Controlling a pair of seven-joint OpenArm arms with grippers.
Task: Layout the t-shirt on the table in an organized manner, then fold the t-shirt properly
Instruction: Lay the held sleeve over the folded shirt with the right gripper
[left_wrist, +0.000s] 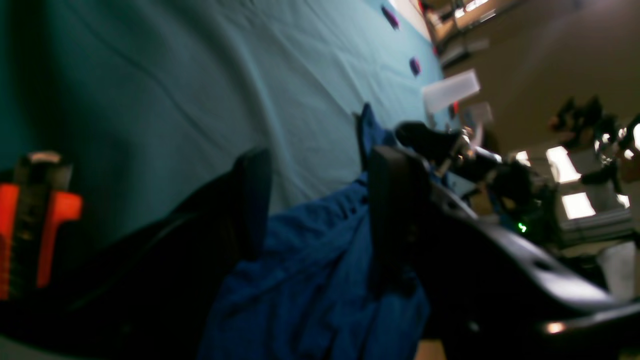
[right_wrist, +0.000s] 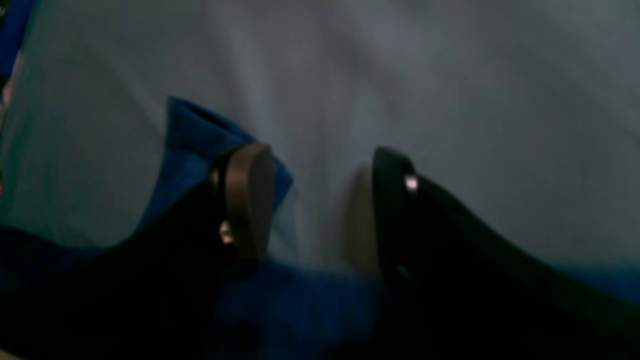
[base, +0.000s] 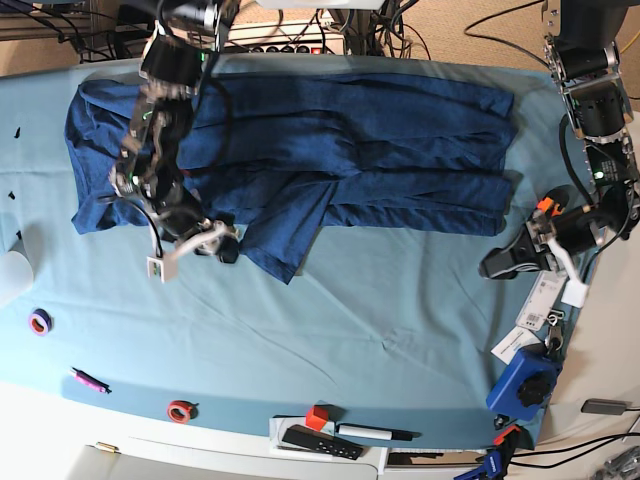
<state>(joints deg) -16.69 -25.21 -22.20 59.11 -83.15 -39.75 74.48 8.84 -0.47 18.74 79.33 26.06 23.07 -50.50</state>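
Observation:
The dark navy t-shirt (base: 350, 130) lies spread along the far side of the table (base: 380, 330), with a folded flap pointing toward the near side at its lower left. My right gripper (base: 222, 245) sits at that flap's edge. In the right wrist view the right gripper (right_wrist: 320, 155) is open, with bare teal cloth between the fingers and a blue fold (right_wrist: 200, 130) behind the left finger. My left gripper (base: 495, 265) hovers well above the teal cloth just off the shirt's right end. The left wrist view shows it (left_wrist: 320, 160) open, with blue fabric (left_wrist: 310, 280) under and beyond the fingers.
Near the front edge lie a purple tape ring (base: 40, 322), a pink marker (base: 88, 380), a red ring (base: 180, 410), a red cube (base: 317, 417), a black remote (base: 320, 440) and a pen (base: 375, 433). White tags (base: 520, 340) and a blue device (base: 525, 380) sit at the right corner.

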